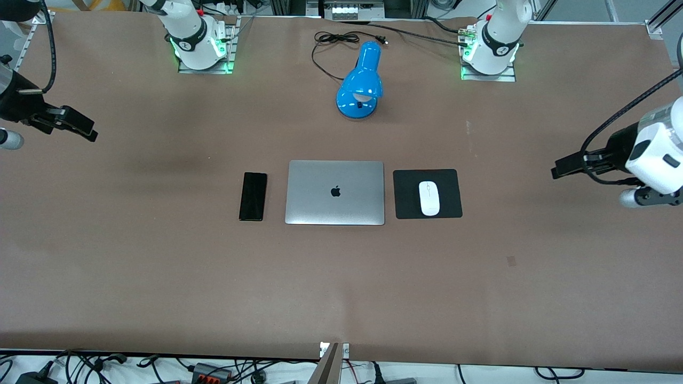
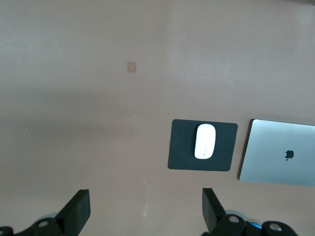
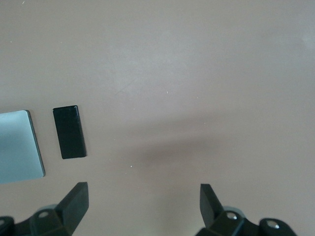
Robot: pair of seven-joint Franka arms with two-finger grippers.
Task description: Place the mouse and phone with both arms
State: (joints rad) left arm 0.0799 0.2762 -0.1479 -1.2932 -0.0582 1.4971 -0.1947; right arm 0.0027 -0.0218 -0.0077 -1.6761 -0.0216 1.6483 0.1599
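The white mouse [image 1: 429, 198] lies on a square black pad [image 1: 448, 176] beside the closed silver laptop [image 1: 335, 192], toward the left arm's end. It also shows in the left wrist view [image 2: 204, 141]. The black phone [image 1: 253, 196] lies flat beside the laptop toward the right arm's end, and shows in the right wrist view [image 3: 69, 132]. My left gripper [image 1: 557, 172] is open and empty, up over bare table at its end. My right gripper [image 1: 90, 133] is open and empty, up over bare table at its end.
A blue desk lamp [image 1: 361, 88] lies farther from the front camera than the laptop, its black cord [image 1: 333, 40] coiled near the arm bases. A brown table [image 1: 341, 288] spreads wide around the objects.
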